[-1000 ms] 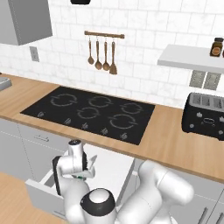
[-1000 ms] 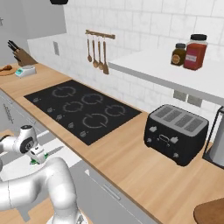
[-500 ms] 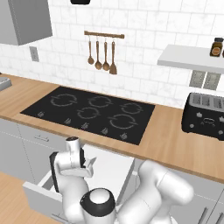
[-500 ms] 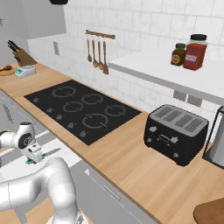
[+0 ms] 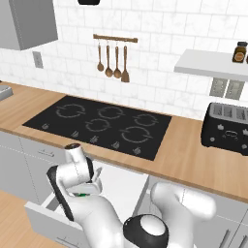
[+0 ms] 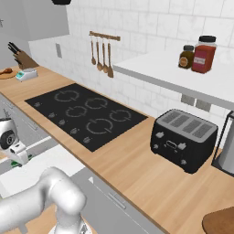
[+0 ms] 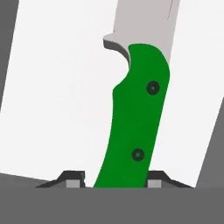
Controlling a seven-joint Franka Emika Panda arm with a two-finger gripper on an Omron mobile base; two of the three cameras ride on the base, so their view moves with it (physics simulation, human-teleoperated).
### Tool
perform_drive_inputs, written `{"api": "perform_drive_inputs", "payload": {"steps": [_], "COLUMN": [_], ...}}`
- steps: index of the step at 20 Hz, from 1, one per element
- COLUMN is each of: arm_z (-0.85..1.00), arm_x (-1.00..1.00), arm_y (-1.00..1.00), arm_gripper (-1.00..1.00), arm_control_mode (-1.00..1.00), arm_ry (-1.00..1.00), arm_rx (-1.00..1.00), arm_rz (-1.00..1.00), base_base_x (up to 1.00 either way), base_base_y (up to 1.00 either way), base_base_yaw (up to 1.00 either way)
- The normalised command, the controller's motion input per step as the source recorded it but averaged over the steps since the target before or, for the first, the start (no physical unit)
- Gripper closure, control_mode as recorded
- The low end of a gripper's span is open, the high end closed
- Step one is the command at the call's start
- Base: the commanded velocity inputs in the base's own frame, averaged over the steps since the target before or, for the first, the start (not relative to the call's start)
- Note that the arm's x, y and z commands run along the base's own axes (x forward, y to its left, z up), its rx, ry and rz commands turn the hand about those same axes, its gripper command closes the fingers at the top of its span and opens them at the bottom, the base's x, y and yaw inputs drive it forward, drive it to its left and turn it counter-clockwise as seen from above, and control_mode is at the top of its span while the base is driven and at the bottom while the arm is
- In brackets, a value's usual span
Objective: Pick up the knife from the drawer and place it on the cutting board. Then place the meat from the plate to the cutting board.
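In the hand view the knife [image 7: 133, 127] runs straight away from the hand, its bright green handle between my gripper's [image 7: 114, 180] two fingertips [image 7: 73, 180] and its silver blade [image 7: 142, 22] pointing up, over the white floor of the open drawer [image 7: 52, 87]. From the base views the gripper [image 5: 92, 186] hangs just over the drawer [image 5: 123, 184], with a bit of green at its tips. Low on the right, part of the brown cutting board [image 6: 221, 221] shows on the counter. Far left on the counter is a plate with a brown lump [image 6: 5, 71].
A black hob [image 5: 101, 123] is set in the wooden countertop [image 6: 137, 169] behind the drawer. A black toaster [image 6: 183, 137] stands to the right and a knife block [image 6: 20, 58] at the far left. Wooden spoons [image 5: 112, 60] hang on the tiled wall.
The arm's wrist has shifted a little up and back from the counter, with the gripper still over the drawer. The base and the scene have not moved.
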Motion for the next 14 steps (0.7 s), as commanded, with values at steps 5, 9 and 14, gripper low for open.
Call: {"api": "perform_drive_inputs", "payload": {"steps": [5,9,14], "arm_z": [1.0,1.0,0.99], "arm_x": [-0.59,-0.35,-0.46], "arm_y": [-0.53,-0.87,-1.0], "arm_gripper": [1.0,1.0,1.0], "arm_control_mode": [-1.0,-1.0,-1.0], "arm_ry": [-0.27,-0.34,-0.29], "arm_rx": [0.0,0.0,0.15], "arm_rz": [0.0,0.0,0.0], "base_base_x": [0.0,0.0,0.0], "base_base_y": [0.0,0.0,0.0], "base_base_yaw": [0.0,0.0,0.0]}}
